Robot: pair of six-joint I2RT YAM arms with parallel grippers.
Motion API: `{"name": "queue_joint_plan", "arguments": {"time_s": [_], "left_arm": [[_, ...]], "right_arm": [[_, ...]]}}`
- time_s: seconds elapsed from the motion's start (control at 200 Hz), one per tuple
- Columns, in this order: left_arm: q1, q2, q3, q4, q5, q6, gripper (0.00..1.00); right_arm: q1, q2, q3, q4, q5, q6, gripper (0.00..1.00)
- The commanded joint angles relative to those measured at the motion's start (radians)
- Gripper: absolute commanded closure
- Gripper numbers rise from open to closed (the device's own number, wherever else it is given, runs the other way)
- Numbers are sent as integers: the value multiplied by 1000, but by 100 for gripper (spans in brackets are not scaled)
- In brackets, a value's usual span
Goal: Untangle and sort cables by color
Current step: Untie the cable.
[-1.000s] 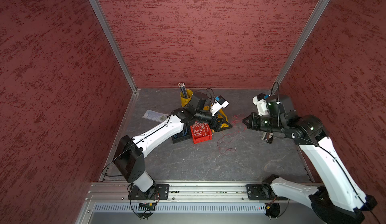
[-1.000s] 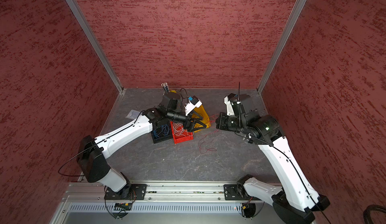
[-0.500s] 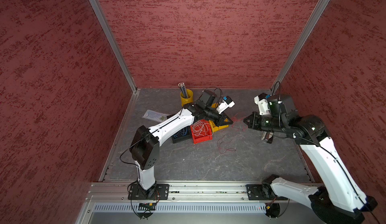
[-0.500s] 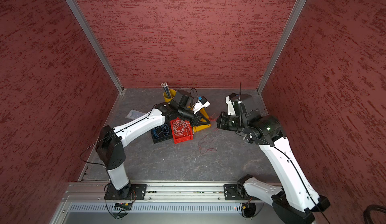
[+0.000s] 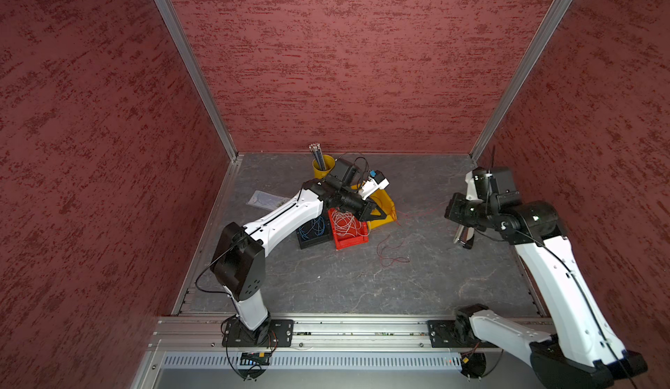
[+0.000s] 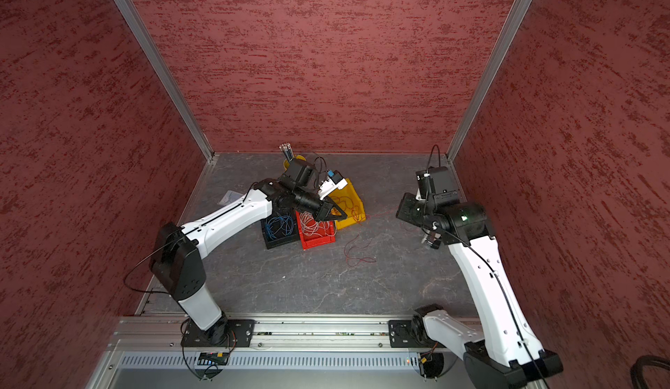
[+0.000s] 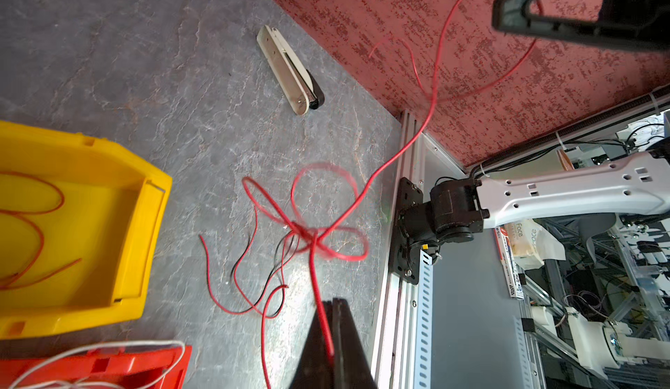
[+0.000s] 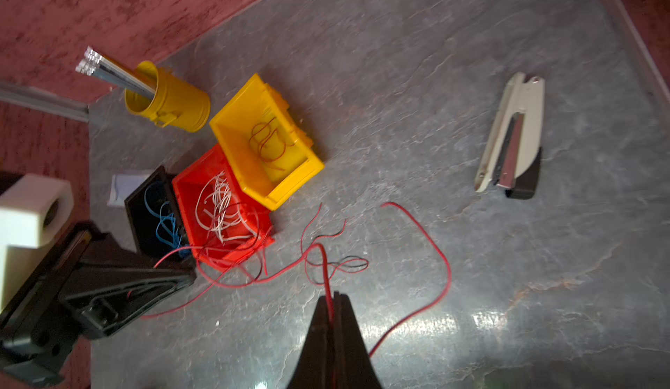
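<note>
Two pinches: left gripper (image 7: 331, 305) and right gripper (image 8: 333, 296) clamp one red wire (image 7: 316, 278); pulling apart may tighten its knot (image 7: 311, 237).

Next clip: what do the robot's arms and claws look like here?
The left arm and right arm have white link shells, black joints and thin black cables alongside. The left claw and right claw are black, with tapering triangular fingers.

Only legible text: "Face", twice, on white packet (image 7: 527, 240) in left wrist view; smaller print unreadable.
</note>
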State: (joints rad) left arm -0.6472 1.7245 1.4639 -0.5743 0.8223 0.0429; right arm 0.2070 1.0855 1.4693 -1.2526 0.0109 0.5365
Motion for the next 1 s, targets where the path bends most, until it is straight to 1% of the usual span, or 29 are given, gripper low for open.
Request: {"name": "queue_joint_plan", "arguments": {"time_s": [0.0, 0.07, 0.175, 0.23, 0.291, 0.356, 0.466, 0.586, 0.681, 0.796, 0.997], "left_arm": [[14, -39, -32, -33, 31, 31, 98], [21, -54, -45, -22, 25, 21, 98], [38, -74, -48, -18, 6, 1, 98], [58, -88, -48, -37, -6, -3, 99], [90, -111, -51, -59, 6, 2, 99], [113, -145, -47, -79, 18, 13, 99], [119, -186, -10, -97, 24, 27, 98], [119, -191, 17, -42, 70, -16, 98], [120, -162, 47, -8, 83, -35, 97], [124, -97, 98, 15, 104, -37, 96], [162, 63, 193, 92, 139, -75, 93]], "right_arm": [[-103, -44, -16, 30, 22, -60, 100], [-156, -46, -25, 41, -31, -81, 100], [-189, -30, -53, 42, -64, -92, 100], [-213, -34, -75, 48, -64, -98, 100], [-240, -49, -101, 67, -96, -106, 100], [-246, -59, -125, 91, -140, -106, 100], [-247, -63, -177, 140, -223, -89, 100], [-247, -72, -252, 224, -340, -53, 100], [-245, -67, -285, 258, -399, -37, 100], [-245, -76, -316, 287, -439, -22, 100], [-245, -85, -328, 280, -455, -24, 100]]}}
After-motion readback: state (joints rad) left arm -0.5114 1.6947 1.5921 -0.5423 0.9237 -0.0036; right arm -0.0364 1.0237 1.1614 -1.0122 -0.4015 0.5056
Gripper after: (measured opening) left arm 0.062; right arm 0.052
